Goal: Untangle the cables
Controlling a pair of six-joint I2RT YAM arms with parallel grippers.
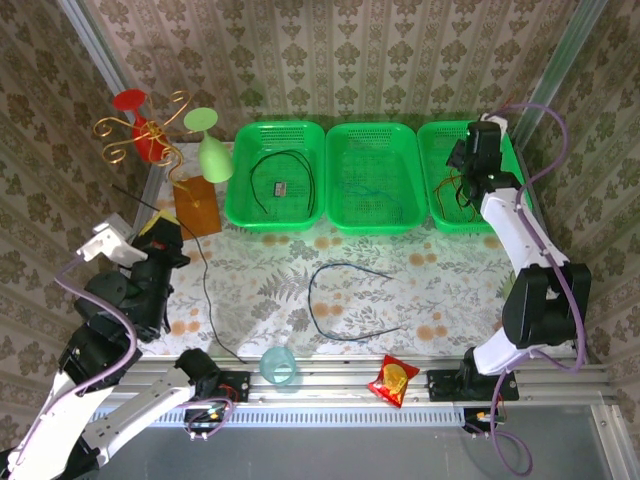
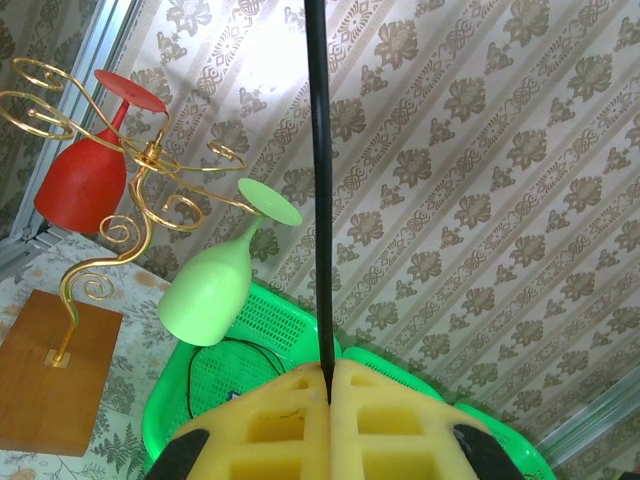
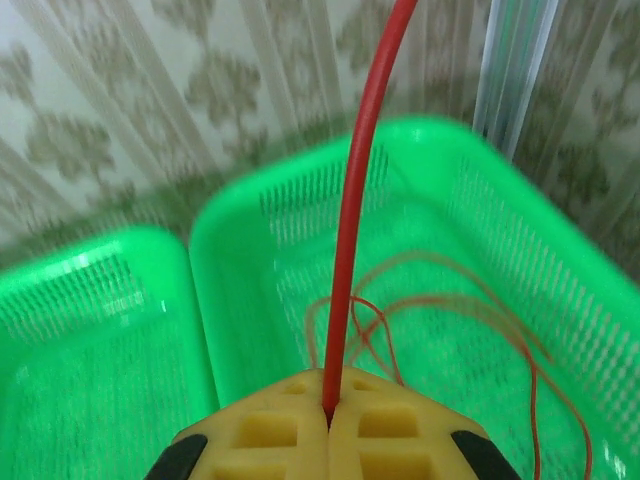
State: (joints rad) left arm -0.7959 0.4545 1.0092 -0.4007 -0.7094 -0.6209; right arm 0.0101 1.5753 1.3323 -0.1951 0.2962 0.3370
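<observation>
Trailing into right green basket (image 3: 440,135): red-orange cable (image 3: 350,250)

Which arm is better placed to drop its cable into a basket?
Right. The right gripper, shut on the red cable, hangs over the right basket where its loops lie. The left gripper pinches the black cable short of any basket.

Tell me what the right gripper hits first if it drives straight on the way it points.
Probably the rightmost green basket: the right gripper, shut on the red cable, points at its mesh wall; the cable's loops lying inside could come first, depth is unclear.
</observation>
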